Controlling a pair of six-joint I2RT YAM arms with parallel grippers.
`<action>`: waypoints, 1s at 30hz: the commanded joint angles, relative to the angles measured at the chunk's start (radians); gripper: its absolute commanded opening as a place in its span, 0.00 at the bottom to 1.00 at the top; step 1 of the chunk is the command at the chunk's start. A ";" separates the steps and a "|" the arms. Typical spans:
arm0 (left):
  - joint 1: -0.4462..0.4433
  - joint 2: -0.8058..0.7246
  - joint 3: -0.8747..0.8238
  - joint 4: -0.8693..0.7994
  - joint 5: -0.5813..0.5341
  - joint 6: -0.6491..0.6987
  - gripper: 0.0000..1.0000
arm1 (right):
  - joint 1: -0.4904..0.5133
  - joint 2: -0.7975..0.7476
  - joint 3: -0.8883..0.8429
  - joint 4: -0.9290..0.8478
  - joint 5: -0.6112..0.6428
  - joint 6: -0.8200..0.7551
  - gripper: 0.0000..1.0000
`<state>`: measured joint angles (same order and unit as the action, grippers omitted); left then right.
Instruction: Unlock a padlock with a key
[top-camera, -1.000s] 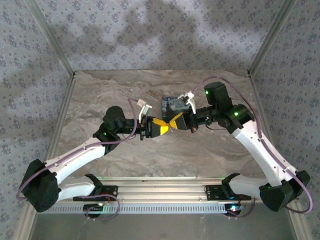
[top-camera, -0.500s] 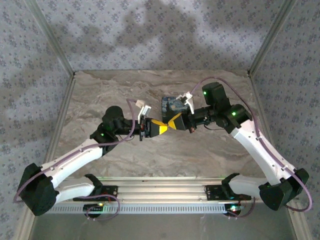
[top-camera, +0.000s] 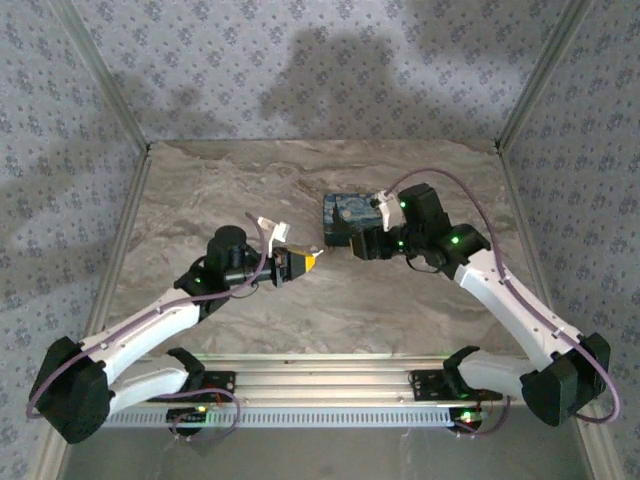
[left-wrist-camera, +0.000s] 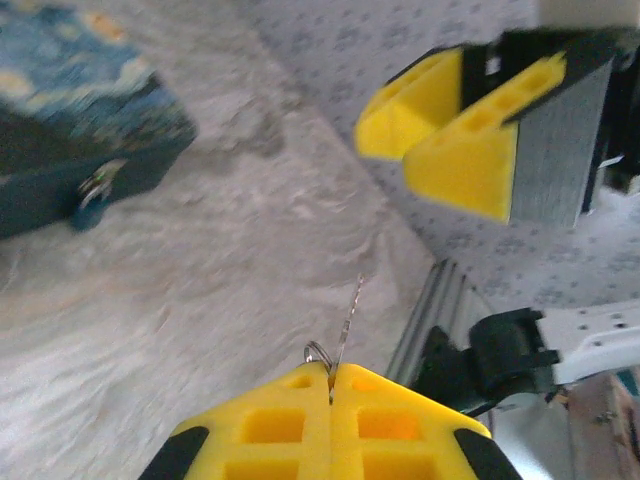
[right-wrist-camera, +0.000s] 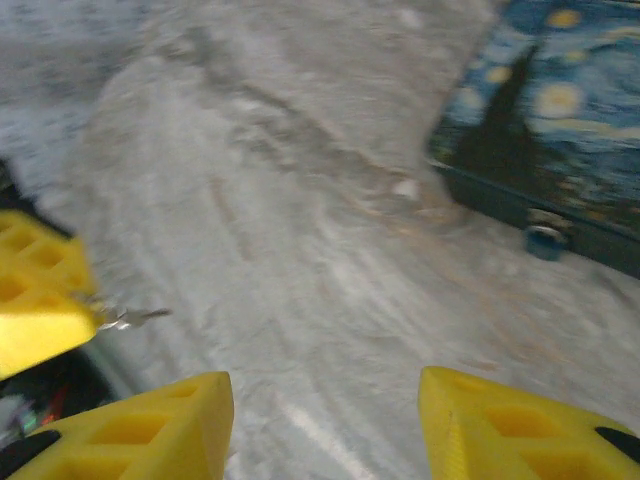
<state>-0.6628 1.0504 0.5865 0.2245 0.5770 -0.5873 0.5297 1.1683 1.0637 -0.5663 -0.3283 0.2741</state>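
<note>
The key (left-wrist-camera: 348, 318) is a thin silvery blade with a small ring. It sticks out of my left gripper (left-wrist-camera: 331, 372), which is shut on it. In the top view this gripper (top-camera: 312, 260) hovers mid-table, left of a dark blue box (top-camera: 348, 213) with a swirly yellow and light-blue print. A small blue padlock (left-wrist-camera: 97, 188) with a silvery ring hangs on the box's front face, also seen as the padlock (right-wrist-camera: 545, 240) in the right wrist view. My right gripper (right-wrist-camera: 325, 395) is open and holds nothing, a short gap from the key (right-wrist-camera: 135, 318).
The marble-patterned table top (top-camera: 300, 320) lies between patterned walls on three sides. A metal rail (top-camera: 330, 385) carrying both arm bases runs along the near edge. The box stands at the back centre, just behind the right gripper (top-camera: 352, 245).
The grippers were tip to tip beside the box. The right gripper has opened, and the left has drawn back left and nearer with the key.
</note>
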 joint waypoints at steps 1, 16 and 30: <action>0.005 -0.026 -0.013 -0.059 -0.067 0.016 0.00 | 0.004 0.057 -0.045 0.080 0.257 0.134 0.53; 0.026 0.002 -0.039 -0.145 -0.086 0.087 0.00 | 0.080 0.416 0.010 0.228 0.678 0.314 0.53; 0.063 0.044 -0.065 -0.134 -0.059 0.107 0.00 | 0.154 0.582 0.048 0.328 0.714 0.324 0.45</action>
<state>-0.6083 1.1015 0.5232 0.0883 0.5011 -0.5045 0.6773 1.7210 1.0729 -0.2646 0.3561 0.5804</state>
